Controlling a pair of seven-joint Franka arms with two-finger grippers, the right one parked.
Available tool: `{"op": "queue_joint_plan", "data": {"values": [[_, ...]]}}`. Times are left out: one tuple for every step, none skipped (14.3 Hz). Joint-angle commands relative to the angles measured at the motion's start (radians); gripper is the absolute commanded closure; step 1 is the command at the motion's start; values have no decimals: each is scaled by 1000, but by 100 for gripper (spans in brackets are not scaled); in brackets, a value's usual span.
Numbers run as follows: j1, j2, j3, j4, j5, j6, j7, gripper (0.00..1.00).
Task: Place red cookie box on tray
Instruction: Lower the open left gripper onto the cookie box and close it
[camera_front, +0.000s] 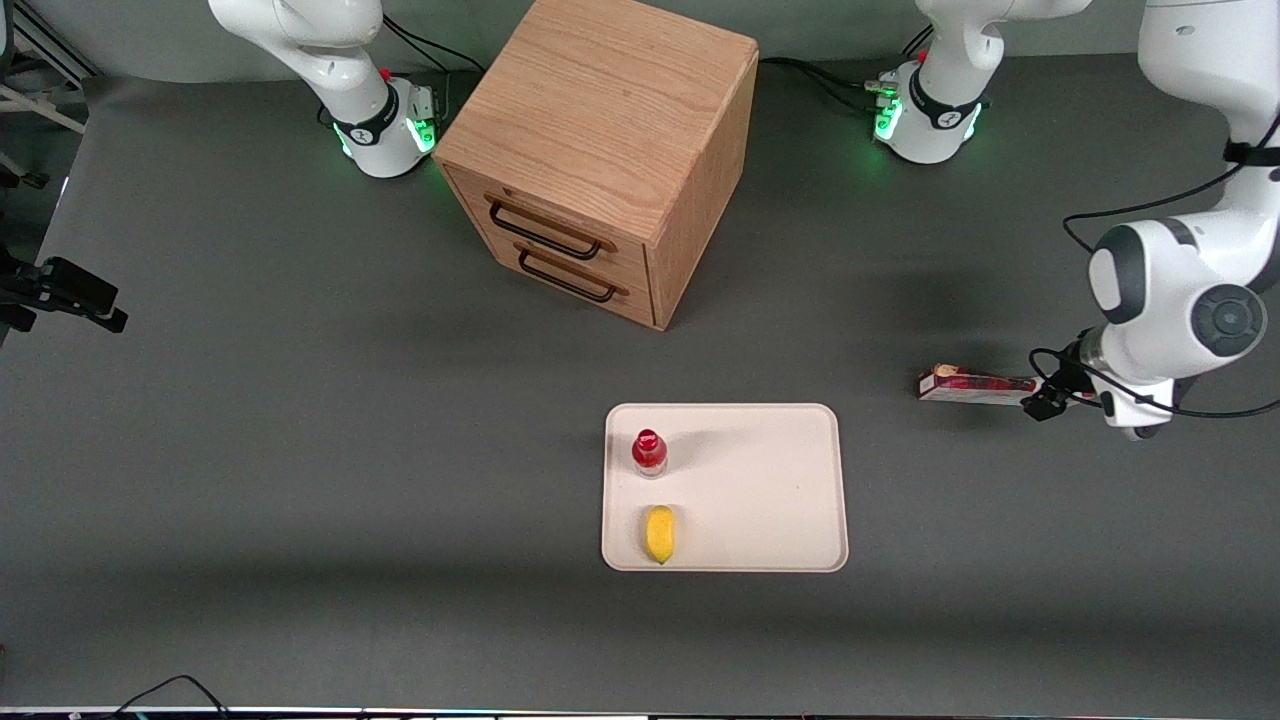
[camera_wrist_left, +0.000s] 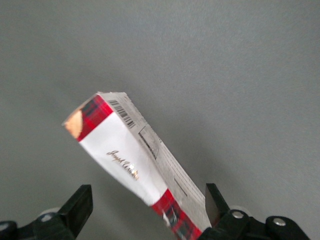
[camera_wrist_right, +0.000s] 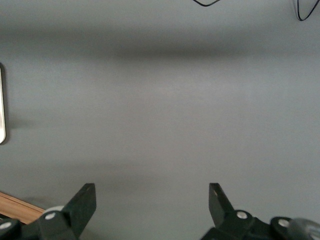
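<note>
Nearest the front camera sits the cream tray (camera_front: 760, 500); farther back, toward the working arm's end of the tabletop (camera_front: 300, 450), the gripper (camera_wrist_left: 147, 212) stands with jaws apart around the red cookie box (camera_wrist_left: 135, 165), dark-red plaid, white-banded, barcode showing

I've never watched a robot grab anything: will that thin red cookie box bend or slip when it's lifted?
The red cookie box looks like stiff cardboard, so it probably keeps its shape. Being long and thin, it may swing or tilt if held near one end. The gripper, open, straddles it; the glossy faces might slip.
</note>
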Motion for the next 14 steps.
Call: {"op": "queue_joint_plan", "data": {"values": [[-16, 34, -1, -48, -10, 123, -47, 0], [-16, 46, -1, -52, -10, 142, -47, 23], [-16, 52, -1, -63, -10, 171, -51, 43], [-16, 57, -1, -72, -12, 195, -92, 69], [-16, 57, -1, -75, -10, 200, -117, 100], [-16, 54, -4, -75, -10, 194, -119, 100], [-18, 49, -15, -75, -10, 188, -123, 100], [-18, 46, -17, -75, -10, 185, -129, 100], [-18, 45, -18, -75, -10, 185, -131, 100], [-18, 45, -18, -74, -10, 185, -131, 100], [-18, 39, -20, -69, -10, 179, -130, 100], [-18, 25, -20, -63, -10, 162, -119, 100], [-18, 5, -27, -42, -7, 136, -116, 100], [-18, -18, -47, 4, -1, 72, -114, 100]]}}
